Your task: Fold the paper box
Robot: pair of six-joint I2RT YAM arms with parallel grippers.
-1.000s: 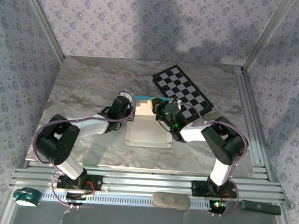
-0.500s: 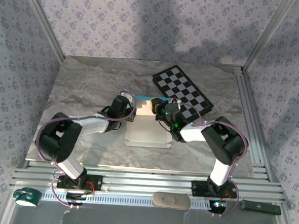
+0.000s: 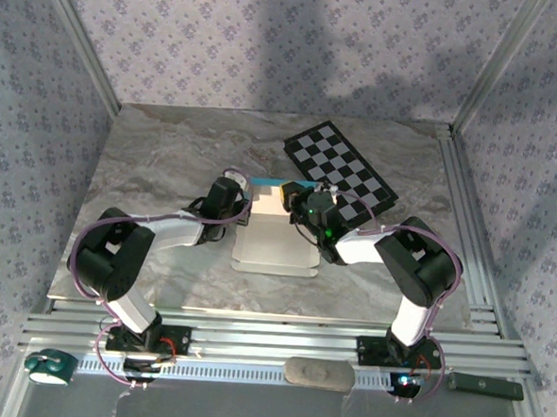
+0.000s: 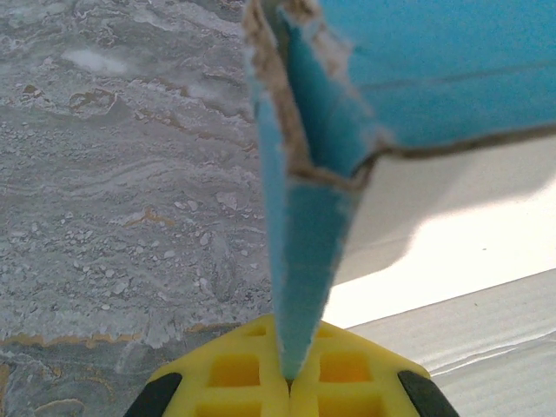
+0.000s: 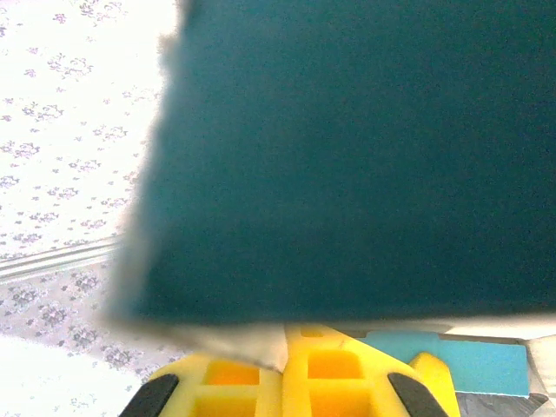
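Note:
The paper box (image 3: 276, 241) lies white face up in the middle of the table, with a turquoise strip along its far edge. At the box's far left corner my left gripper (image 3: 244, 204) is shut. From the left wrist, its yellow fingertips (image 4: 289, 378) pinch the lower edge of an upright turquoise flap (image 4: 304, 226). My right gripper (image 3: 295, 203) is near the middle of the far edge. It is shut (image 5: 287, 365) on a raised flap whose dark teal face (image 5: 347, 165) blocks most of the right wrist view.
A black-and-white checkerboard (image 3: 342, 172) lies flat at the back right, just behind the right gripper. Patterned walls close in the table on three sides. On the front rail sit a green tape roll (image 3: 47, 366), a grey pad (image 3: 319, 373) and a dark bar (image 3: 485, 385).
My left gripper has crept slightly toward the box's far left corner and the left elbow has shifted a little. The right arm has not moved.

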